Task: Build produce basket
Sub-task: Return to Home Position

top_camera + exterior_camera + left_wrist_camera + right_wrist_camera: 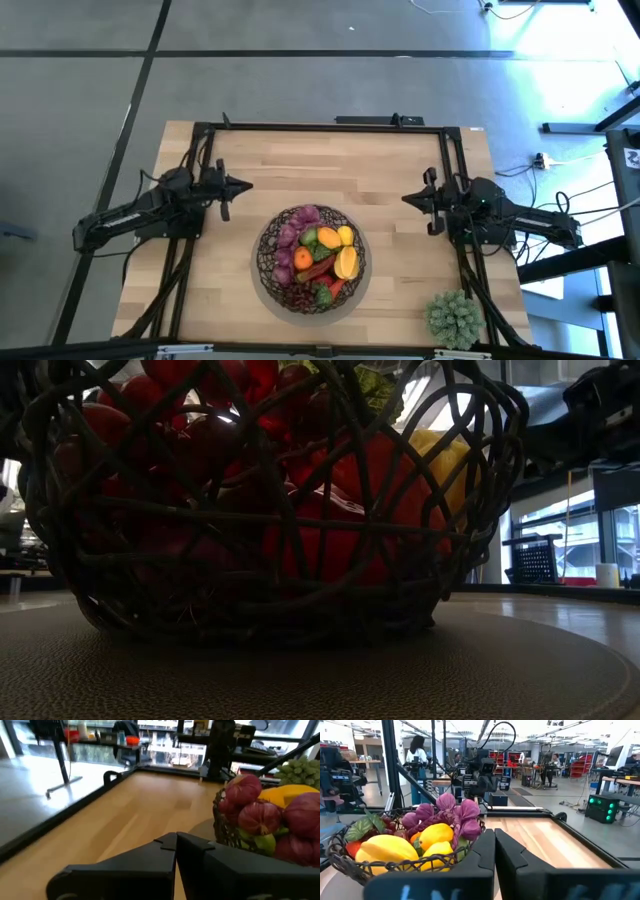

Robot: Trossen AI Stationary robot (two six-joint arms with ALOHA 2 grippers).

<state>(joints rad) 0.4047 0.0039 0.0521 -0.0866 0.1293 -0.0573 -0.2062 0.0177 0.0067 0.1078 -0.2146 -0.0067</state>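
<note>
Both closed, empty: left tool [246, 185], right tool [405, 198].

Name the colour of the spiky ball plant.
The plant is pale green; high view shows it best.

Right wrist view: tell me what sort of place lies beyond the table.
Probably a robotics lab or workshop: red cabinets stand in the background, a person stands farther off, and a green-lit electronics box sits beside the table.
</note>
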